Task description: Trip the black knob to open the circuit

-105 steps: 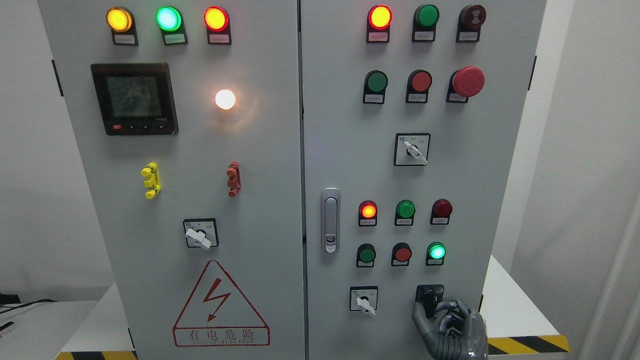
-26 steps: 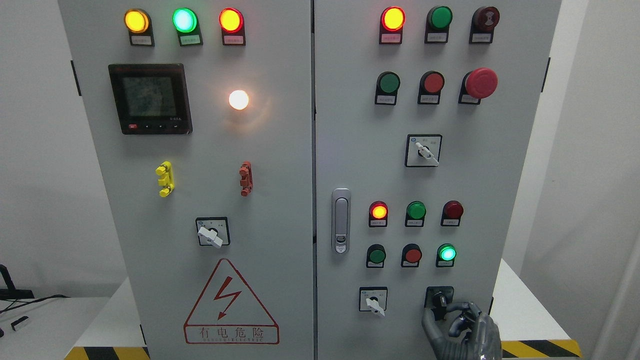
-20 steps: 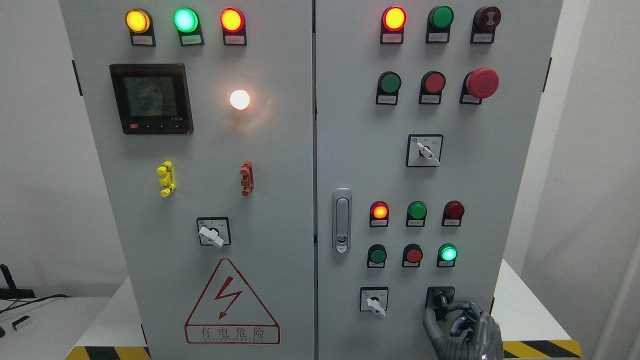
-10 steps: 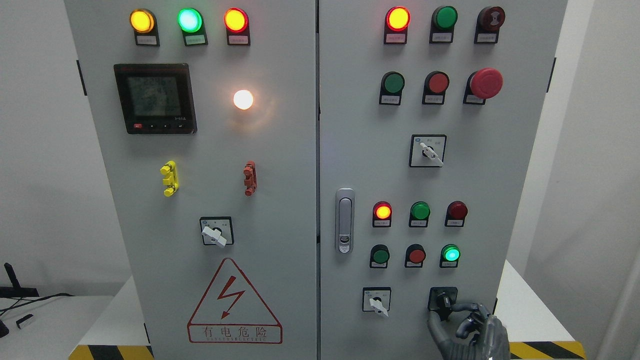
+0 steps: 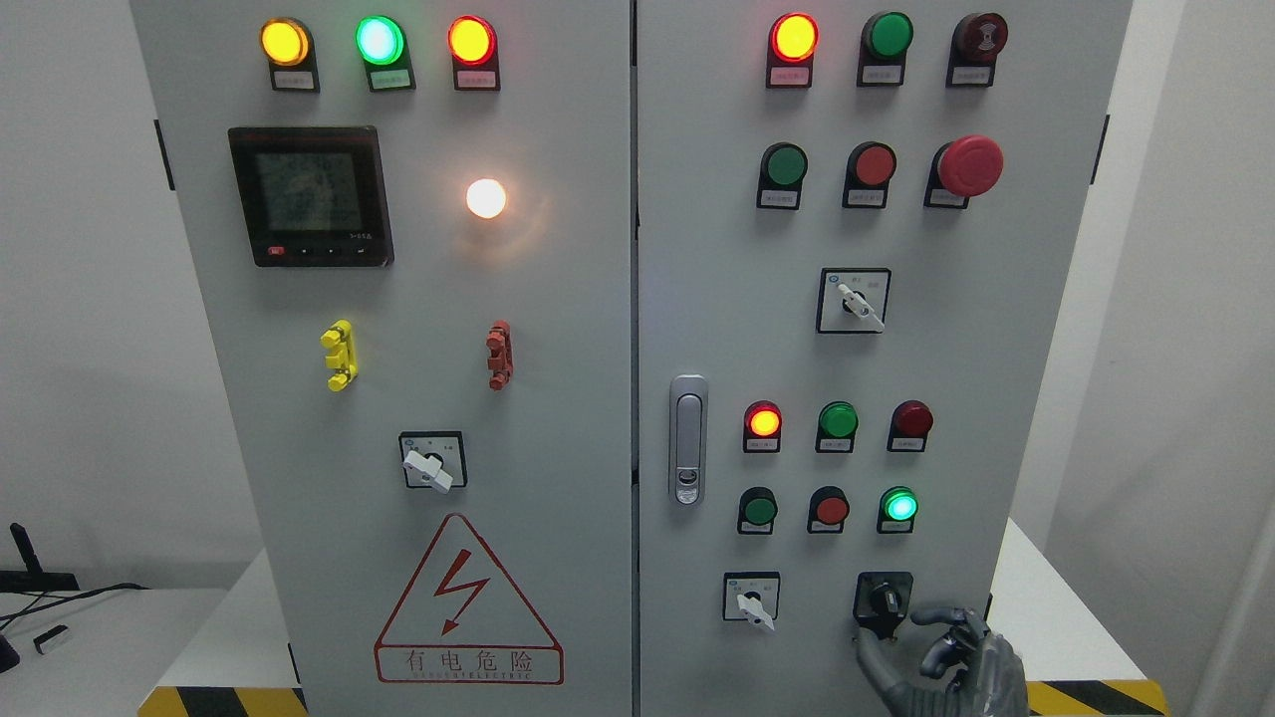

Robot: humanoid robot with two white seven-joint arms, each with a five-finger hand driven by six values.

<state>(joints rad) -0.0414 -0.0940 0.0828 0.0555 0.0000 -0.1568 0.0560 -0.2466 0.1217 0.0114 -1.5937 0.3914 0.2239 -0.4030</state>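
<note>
The black knob [image 5: 884,599] sits on a black square plate at the lower right of the cabinet's right door [image 5: 996,329], and its face shows in full. My right hand [image 5: 893,631], dark grey, comes up from the bottom edge just below and right of the knob. Its thumb [image 5: 865,649] points up under the plate's left corner. The index finger [image 5: 936,616] arches to the right of the plate. The hand is open: neither finger wraps the knob, and a small gap shows between them and it. No left arm shows.
A white selector switch [image 5: 752,602] lies left of the knob. Above it glow a lit green lamp [image 5: 899,504] and a lit red lamp [image 5: 763,421]. The door latch [image 5: 686,438] stands at mid-left. A red mushroom button [image 5: 968,165] sticks out higher up. Hazard tape [image 5: 1096,693] edges the white table.
My right hand has slipped down and to the right off the black knob, which it pinched earlier. The knob now shows whole. The view has drifted slightly, so the cabinet sits further right.
</note>
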